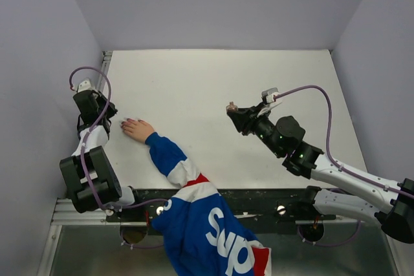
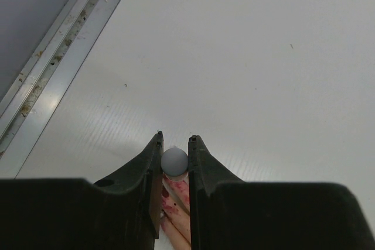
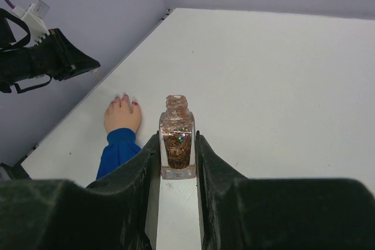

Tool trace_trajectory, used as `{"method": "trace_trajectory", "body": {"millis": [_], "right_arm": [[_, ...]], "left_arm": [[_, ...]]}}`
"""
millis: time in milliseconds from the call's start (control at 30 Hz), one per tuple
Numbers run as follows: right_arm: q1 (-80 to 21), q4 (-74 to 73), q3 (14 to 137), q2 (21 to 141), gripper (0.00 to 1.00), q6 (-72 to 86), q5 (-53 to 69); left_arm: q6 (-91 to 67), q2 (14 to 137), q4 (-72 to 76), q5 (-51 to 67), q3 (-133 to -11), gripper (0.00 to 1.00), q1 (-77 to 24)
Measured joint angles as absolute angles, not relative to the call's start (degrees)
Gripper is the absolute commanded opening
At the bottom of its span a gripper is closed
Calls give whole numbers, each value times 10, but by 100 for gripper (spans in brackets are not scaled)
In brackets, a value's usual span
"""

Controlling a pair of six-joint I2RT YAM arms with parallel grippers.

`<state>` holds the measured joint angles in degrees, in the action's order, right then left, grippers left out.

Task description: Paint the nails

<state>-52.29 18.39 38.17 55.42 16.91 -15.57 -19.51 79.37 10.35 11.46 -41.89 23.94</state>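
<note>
Left gripper (image 2: 175,140): fingers pressed tight on a pale round cap (image 2: 174,160), directly above the fingertips of the hand (image 1: 137,129).
Nails (image 2: 176,196): red-tinted and smeared, just under the cap; the hand lies flat on the table (image 1: 213,82).
Right gripper (image 3: 177,137): clamped around a small bottle (image 3: 177,151), held upright, well to the right of the hand.
Bottle contents: brownish glitter polish filling it almost to the open neck.
Sleeve (image 1: 187,179): blue, white and red, running back from the hand.
</note>
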Motion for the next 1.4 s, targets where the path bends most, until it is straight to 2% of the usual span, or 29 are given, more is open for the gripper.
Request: {"method": "trace_trajectory", "body": {"millis": [267, 500, 733, 1200, 1400], "right_arm": [[-523, 183, 377, 551, 1, 171, -156], [-523, 183, 377, 533, 1, 170, -156], [-523, 175, 377, 527, 1, 168, -155], [-523, 159, 393, 538, 1, 166, -152], [-523, 141, 401, 546, 1, 166, -154]], "left_arm": [[-183, 759, 69, 77, -413, 0, 189], [-190, 695, 43, 40, -423, 0, 104], [-187, 743, 3, 4, -479, 0, 101], [-147, 926, 20, 30, -654, 0, 48], [-112, 952, 39, 51, -645, 0, 82]]}}
